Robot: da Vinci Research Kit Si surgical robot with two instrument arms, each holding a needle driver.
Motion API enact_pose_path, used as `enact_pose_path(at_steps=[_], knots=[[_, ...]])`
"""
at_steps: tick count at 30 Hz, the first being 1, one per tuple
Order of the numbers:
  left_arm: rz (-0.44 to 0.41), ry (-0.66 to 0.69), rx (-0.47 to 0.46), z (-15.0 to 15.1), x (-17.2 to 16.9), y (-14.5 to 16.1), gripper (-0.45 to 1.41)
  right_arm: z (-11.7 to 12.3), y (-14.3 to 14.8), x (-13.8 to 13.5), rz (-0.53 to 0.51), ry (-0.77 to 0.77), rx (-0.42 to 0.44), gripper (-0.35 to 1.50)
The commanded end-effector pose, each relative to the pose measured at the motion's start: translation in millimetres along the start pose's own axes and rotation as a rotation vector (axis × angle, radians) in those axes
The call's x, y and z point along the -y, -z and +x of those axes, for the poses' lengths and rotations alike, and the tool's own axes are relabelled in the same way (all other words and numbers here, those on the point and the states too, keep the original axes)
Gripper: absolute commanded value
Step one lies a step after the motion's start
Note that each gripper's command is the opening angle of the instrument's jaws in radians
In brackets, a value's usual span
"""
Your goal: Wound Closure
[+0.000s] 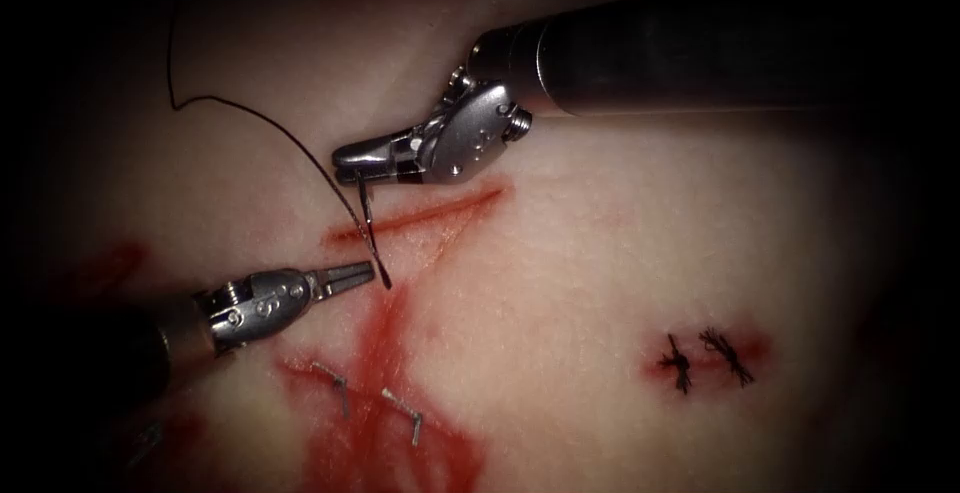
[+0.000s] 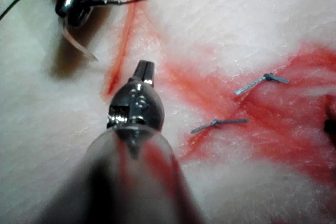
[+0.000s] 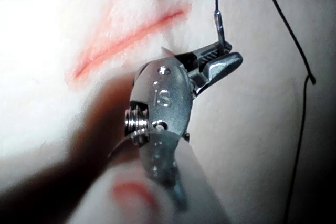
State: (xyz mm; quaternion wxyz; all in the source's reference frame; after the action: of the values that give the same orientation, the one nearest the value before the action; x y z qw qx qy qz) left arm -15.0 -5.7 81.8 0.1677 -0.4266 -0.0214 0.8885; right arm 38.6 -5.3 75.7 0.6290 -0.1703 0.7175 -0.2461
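The tissue [image 1: 600, 253] is smeared with red fluid [image 1: 390, 433] below the cut [image 1: 420, 215]. The needle [image 1: 370, 228] is gripped near its thread end by the right claw [image 1: 350, 158], clear of the tissue, beside the cut. The left claw [image 1: 350, 275] is clenched on nothing beside the thread's low bend. Thread [image 1: 250, 113] trails upward; metal clips [image 1: 405, 415] and knotted stitches [image 1: 700, 358] are noted below

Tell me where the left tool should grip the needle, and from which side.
Probably the lower shaft, just above the needle's point. The right tool holds its upper end near the thread, so the needle hangs free beside the cut, not in the tissue. The left tool, holding nothing, lies beside the thread's bend on the cut's left; come from there.
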Motion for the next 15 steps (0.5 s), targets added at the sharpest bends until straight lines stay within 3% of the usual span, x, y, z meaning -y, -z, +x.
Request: enact_pose_path(at_steps=[1,8,15], knots=[[-0.002,-0.001,-0.002,-0.2,0.0,-0.8,-0.21,-0.5,-0.7,0.3,0.000,0.001,-0.002,-0.35],[-0.003,-0.002,-0.002,-0.3,0.0,-0.7,-0.21,-0.7,-0.9,1.0,0.011,-0.004,0.001,-0.35],[-0.008,0.002,-0.004,-0.5,0.1,-0.4,-0.23,-2.4,-0.2,3.6,0.051,0.028,0.017,-0.35]])
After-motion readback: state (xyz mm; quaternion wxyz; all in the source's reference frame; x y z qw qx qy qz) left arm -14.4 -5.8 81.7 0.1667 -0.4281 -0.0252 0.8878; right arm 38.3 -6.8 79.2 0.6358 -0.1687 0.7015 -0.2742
